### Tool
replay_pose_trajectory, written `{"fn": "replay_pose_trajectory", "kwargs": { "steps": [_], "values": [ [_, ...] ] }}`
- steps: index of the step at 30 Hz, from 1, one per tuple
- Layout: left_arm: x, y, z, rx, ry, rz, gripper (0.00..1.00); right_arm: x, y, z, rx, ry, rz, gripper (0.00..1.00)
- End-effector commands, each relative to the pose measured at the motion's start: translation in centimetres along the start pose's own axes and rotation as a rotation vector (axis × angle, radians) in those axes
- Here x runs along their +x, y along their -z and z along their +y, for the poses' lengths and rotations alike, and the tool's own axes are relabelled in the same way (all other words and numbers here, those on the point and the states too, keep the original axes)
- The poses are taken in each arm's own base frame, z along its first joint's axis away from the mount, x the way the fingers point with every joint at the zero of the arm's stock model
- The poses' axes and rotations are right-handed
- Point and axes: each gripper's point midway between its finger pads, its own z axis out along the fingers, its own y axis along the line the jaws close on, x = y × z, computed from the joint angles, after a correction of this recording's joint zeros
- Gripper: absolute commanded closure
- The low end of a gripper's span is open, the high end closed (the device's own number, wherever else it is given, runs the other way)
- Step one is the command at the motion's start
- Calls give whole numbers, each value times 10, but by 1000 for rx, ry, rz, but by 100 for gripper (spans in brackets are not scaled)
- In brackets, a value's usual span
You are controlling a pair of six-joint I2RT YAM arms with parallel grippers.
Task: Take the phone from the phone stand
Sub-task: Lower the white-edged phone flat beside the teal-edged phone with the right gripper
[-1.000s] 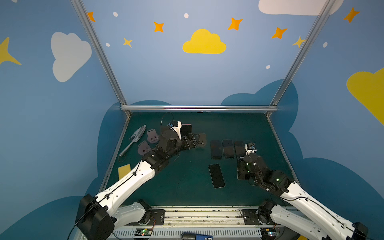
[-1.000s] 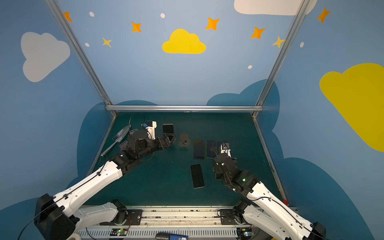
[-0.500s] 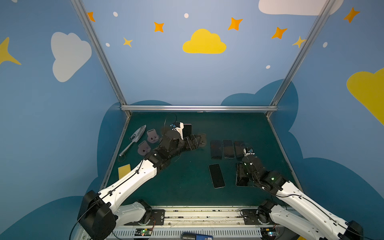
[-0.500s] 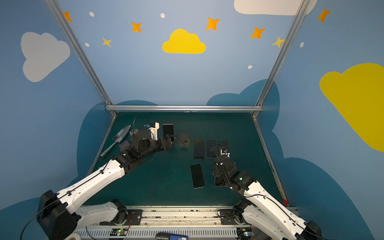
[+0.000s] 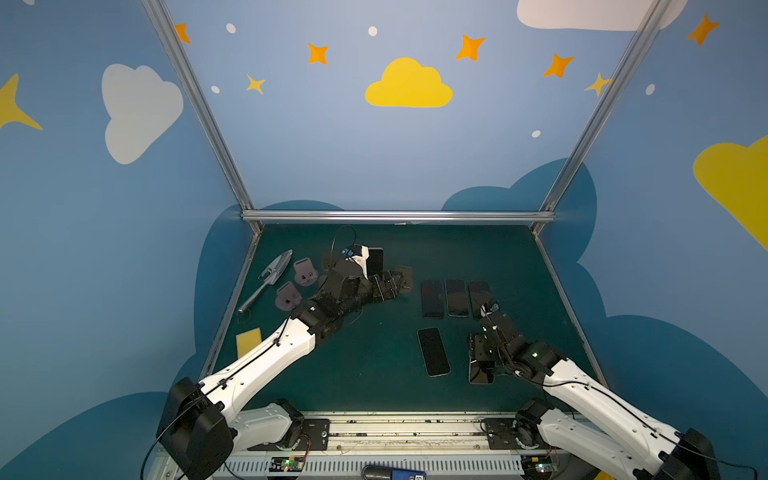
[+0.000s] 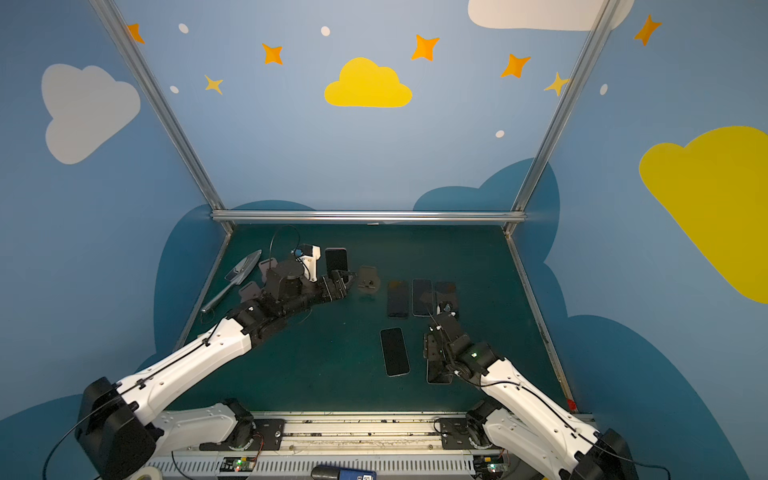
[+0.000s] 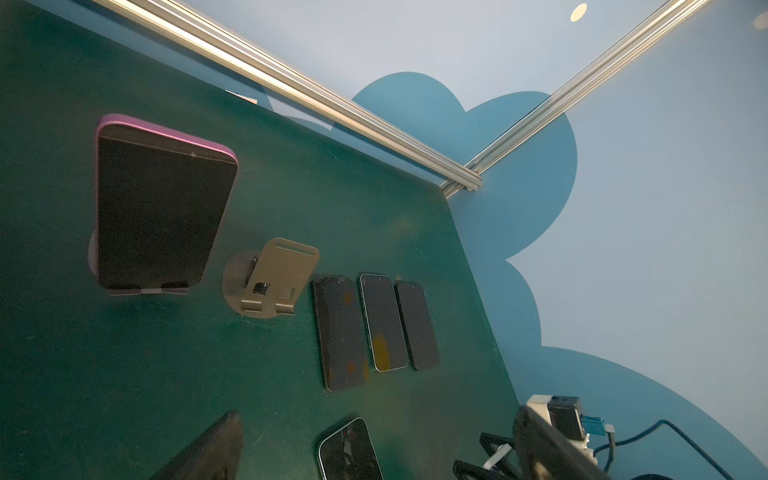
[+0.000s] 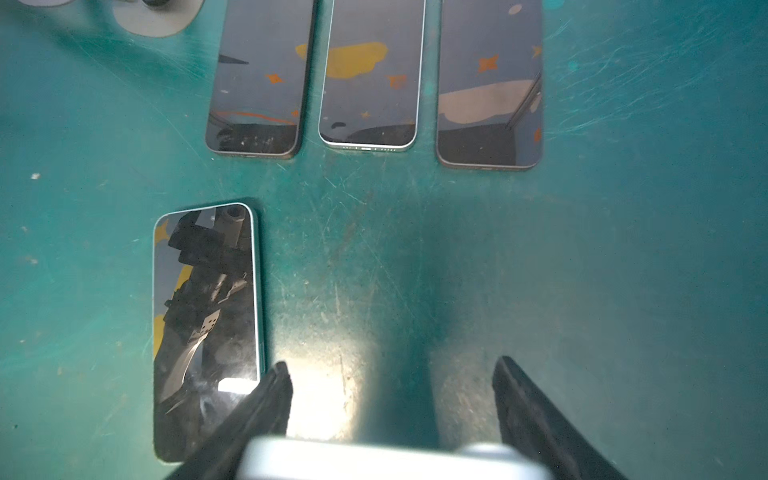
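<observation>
At back left, the stand [image 7: 151,290] apparently cradles a pink-edged phone [image 7: 160,208].

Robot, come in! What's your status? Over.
Left end effector open, near pink-cased phone, still on phone stand. Right end effector shut on another phone. Empty stand beside.

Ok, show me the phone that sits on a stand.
In both top views the pink-edged phone stands at the back left of the table, just beyond the left gripper, with an empty grey phone stand to its right.

Pink-edged phone [image 7: 162,208] (blk screen), green table [image 7: 62,374]
</observation>
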Motion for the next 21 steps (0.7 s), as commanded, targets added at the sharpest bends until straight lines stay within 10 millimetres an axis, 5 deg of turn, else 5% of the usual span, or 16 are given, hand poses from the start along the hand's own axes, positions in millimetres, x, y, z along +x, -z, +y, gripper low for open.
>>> {"fn": "replay_pose_trajectory", "kwargs": {
  "steps": [1, 21],
  "values": [
    [-7, 0, -8, 10, -17, -12, 0, -13, -7, 9, -40, -31, -45, 39],
    [-8, 0, -5, -6, -34, -18, 0, -1, -46, 21, -60, -67, 55, 38]
  ]
}}
